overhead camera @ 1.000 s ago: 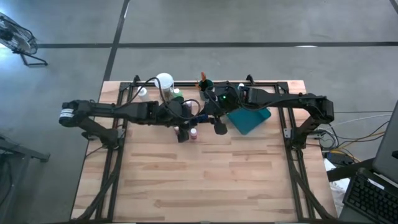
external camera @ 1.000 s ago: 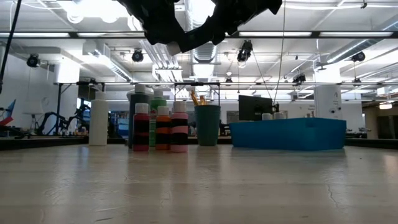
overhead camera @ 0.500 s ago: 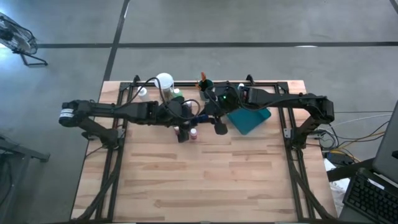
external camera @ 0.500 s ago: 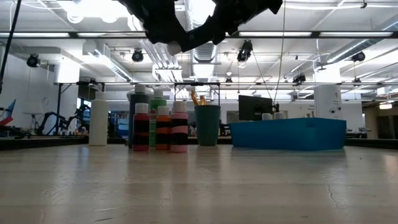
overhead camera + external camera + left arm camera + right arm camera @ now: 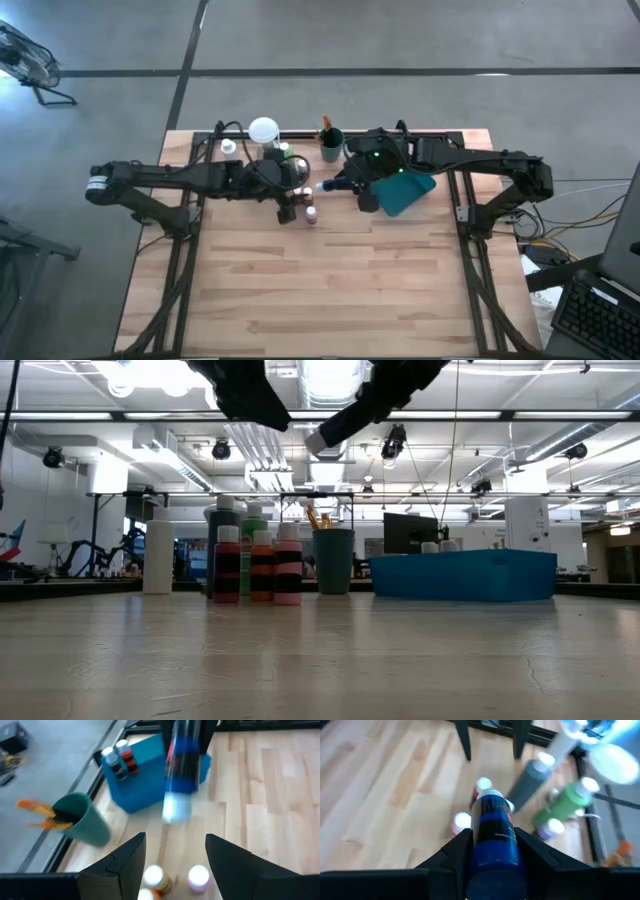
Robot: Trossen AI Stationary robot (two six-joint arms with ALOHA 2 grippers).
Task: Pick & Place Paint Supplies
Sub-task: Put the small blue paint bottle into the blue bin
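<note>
Right wrist view shows the right pincer (image 5: 492,865) clamped on a blue paint bottle (image 5: 492,832) with a white cap, the dark fingers pressing its sides and the cap pointing away from the wrist. From above, that pincer (image 5: 345,184) hangs over the far middle of the bench (image 5: 330,290), the bottle lying roughly level with its cap toward 9 o'clock, just at 9 o'clock of the teal tray (image 5: 405,193). The left pincer (image 5: 172,855) hovers empty with its fingers apart, and past them the blue bottle (image 5: 181,770) hangs in the air ahead, well clear of both tips.

The step in hand looks like carrying this bottle to the tray, where two capped bottles (image 5: 120,757) already stand in a far corner. To do it well, I judge the right arm should turn the bottle upright before lowering, swing it toward 3 o'clock over the tray wall with room to spare, and set it down beside the two there without knocking them. The grip should hold until the base is seated.

Other supplies wait on the bench: a cluster of standing bottles (image 5: 256,563) at 9 o'clock of the teal cup (image 5: 333,560), which holds orange-tipped brushes (image 5: 42,815)
</note>
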